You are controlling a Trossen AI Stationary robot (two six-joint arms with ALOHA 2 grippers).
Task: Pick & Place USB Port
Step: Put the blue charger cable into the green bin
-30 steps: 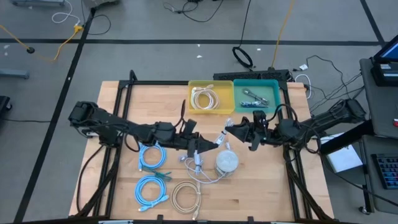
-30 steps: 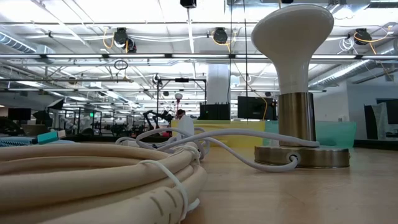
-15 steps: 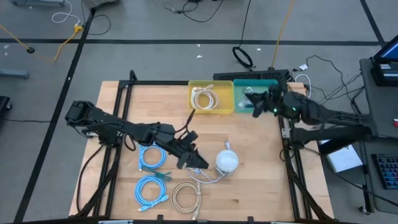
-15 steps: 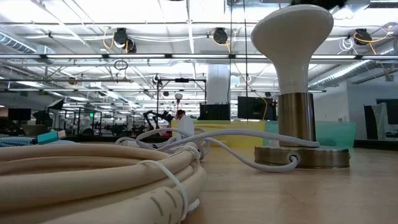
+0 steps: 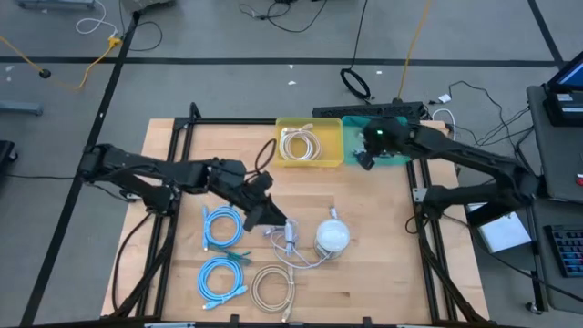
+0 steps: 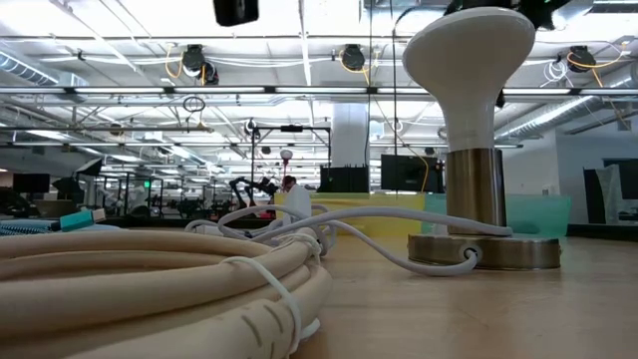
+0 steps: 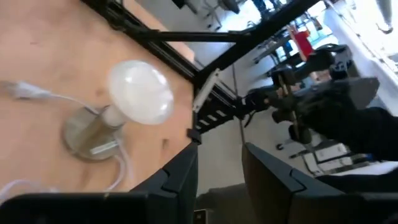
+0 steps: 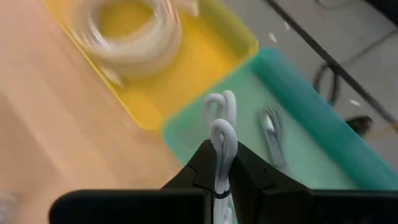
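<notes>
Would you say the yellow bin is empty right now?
No, the yellow bin holds a coiled white cable.

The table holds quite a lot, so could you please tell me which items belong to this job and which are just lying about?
In the job:
- white looped cable, clamped in the right end effector
- teal tray

Lying about:
- yellow tray with cream coil
- blue cables
- lamp
- left end effector, open

We see a matt pale wooden table [image 5: 364,273], glossy plastic yellow tray [image 5: 283,160] and teal tray [image 8: 311,162], and a lamp [image 6: 477,140] with smooth white head and brushed metal base.
</notes>
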